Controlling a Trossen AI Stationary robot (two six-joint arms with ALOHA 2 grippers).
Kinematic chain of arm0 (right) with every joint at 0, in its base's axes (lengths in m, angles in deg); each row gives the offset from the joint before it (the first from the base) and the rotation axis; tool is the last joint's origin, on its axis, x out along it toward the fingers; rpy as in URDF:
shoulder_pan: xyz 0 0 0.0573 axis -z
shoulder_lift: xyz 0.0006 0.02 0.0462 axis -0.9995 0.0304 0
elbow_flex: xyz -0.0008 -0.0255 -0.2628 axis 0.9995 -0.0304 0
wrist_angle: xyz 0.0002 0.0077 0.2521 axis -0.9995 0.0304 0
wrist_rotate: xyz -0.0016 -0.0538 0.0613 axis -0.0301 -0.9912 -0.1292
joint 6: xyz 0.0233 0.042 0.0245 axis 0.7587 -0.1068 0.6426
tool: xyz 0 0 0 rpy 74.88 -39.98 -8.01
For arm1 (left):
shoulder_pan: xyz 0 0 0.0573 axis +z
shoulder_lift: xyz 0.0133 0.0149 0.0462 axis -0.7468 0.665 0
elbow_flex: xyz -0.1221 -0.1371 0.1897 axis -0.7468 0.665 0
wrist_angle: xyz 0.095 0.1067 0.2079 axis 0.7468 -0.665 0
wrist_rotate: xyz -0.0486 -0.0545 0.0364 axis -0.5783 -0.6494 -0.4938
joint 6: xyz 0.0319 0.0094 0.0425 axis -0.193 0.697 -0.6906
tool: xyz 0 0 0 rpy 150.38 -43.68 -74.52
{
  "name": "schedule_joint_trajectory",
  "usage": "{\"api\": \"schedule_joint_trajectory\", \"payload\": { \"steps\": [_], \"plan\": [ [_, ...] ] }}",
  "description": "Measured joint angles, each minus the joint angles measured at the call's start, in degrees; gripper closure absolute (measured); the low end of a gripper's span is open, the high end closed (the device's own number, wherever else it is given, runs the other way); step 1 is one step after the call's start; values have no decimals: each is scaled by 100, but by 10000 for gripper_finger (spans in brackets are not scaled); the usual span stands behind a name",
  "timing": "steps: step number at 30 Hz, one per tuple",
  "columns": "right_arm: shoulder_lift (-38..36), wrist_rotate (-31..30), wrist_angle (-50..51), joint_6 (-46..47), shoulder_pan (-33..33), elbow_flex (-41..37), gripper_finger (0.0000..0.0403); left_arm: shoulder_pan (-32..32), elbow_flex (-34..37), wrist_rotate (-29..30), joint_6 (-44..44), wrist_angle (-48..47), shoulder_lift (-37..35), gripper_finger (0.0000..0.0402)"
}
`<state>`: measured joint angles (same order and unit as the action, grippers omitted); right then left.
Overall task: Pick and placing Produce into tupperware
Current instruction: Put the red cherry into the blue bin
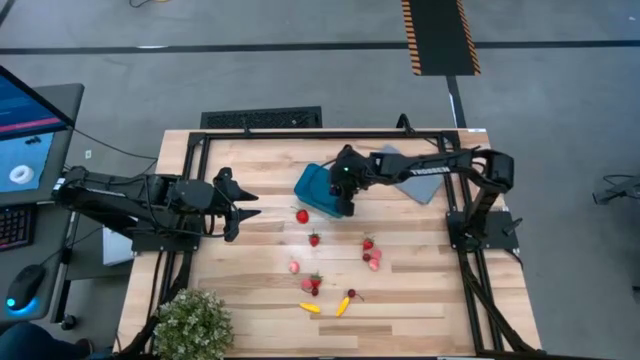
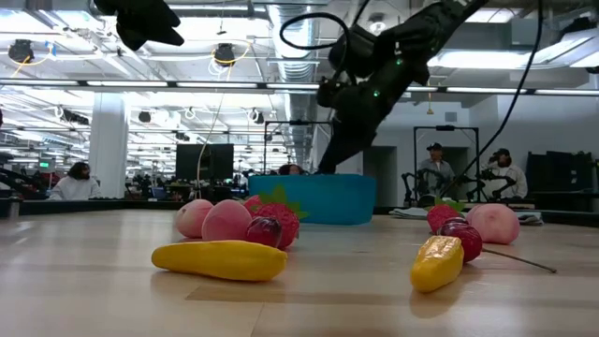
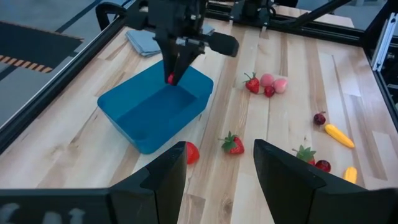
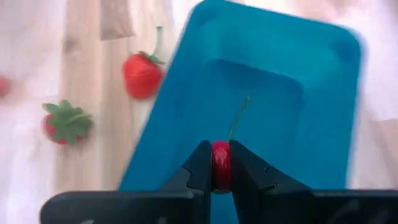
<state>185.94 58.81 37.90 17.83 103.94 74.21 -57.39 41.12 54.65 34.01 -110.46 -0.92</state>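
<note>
Produce piece, a small red stemmed cherry (image 4: pixel 221 165), pinched in the right pincer (image 4: pixel 221 177) above the teal-blue rounded-rectangle plastic tupperware (image 1: pixel 318 187).

Right pincer (image 1: pixel 345 190) hangs over the tupperware's open inside, its two dark fingers (image 4: pixel 199 167) narrow and clamped on the cherry, the thin stem pointing away from the fingertips. Just outside the tupperware's wall lies a red strawberry (image 4: pixel 142 73), and a second strawberry with a green cap (image 4: pixel 66 122) lies farther off on the pale wooden worktop (image 1: pixel 420 290). Well apart from that pincer, more red and pink fruits (image 1: pixel 371 257) and two small yellow-orange elongated pieces (image 1: pixel 343 305) are scattered on the worktop. The left pincer (image 1: pixel 243 203) waits to the side, well clear of the tupperware, its fingers (image 3: pixel 160 180) part open and holding nothing.
</note>
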Motion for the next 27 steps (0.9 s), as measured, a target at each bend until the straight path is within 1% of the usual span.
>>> {"api": "schedule_joint_trajectory", "payload": {
  "steps": [4,8,12,16,22,27],
  "plan": [
    [285,327,169,92,128,220,339,0,0,-2,0,2,0,223],
    [580,302,490,-30,233,387,339,0,0,-4,3,25,-1,223],
    [662,296,486,-40,251,520,338,2,0,-43,24,27,0,223],
    [666,298,558,-29,234,628,327,0,0,-48,27,32,0,223],
    [658,318,608,139,245,684,280,0,0,-98,31,40,0,223],
    [658,293,660,249,245,684,213,0,0,-192,44,39,0,223]
  ]
}}
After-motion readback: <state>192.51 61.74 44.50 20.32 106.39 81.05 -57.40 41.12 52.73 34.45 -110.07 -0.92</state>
